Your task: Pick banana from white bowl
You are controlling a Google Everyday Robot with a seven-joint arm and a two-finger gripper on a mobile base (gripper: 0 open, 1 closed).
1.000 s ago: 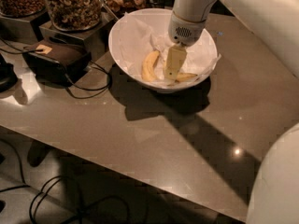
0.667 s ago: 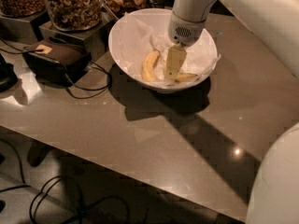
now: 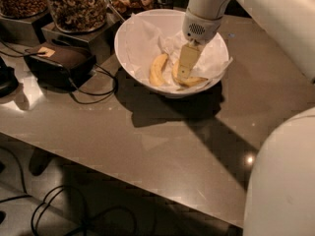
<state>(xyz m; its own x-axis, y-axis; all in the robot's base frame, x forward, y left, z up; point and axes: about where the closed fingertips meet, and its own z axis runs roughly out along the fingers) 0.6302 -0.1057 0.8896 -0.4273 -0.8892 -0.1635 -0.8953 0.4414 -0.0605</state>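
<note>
Far left: glass jars of mixed nuts (image 3: 76,6) stand on dark stands at the back edge of the grey-brown tabletop (image 3: 162,141).
Left: a flat dark brown box (image 3: 59,60) with a black cable (image 3: 93,90) looping off it lies just beside the bowl, apart from it.
Centre: large round deep white bowl (image 3: 119,45), lined with crumpled white paper.
Bowl, left half: a short, plump, gently curved yellow banana (image 3: 158,69) lies on the paper; not the target.
Bowl, right half: the longer, sharply bent yellow banana (image 3: 195,81) lies on the bowl floor just beside the short one.
Pincer (image 3: 186,64): pointing down inside the bowl, at the bent banana's upper limb. Released or clenched: cannot tell.
Right: the white arm (image 3: 256,4) reaches in from the upper right.
Step in hand: judged as the grasp itself; the banana is not yet lifted.
Next move calls for: a firm close on the bent banana alone, then a straight lift over the rim without snagging the paper.
Against the earlier frames: pincer slightly further right; both bananas sit where they were.
</note>
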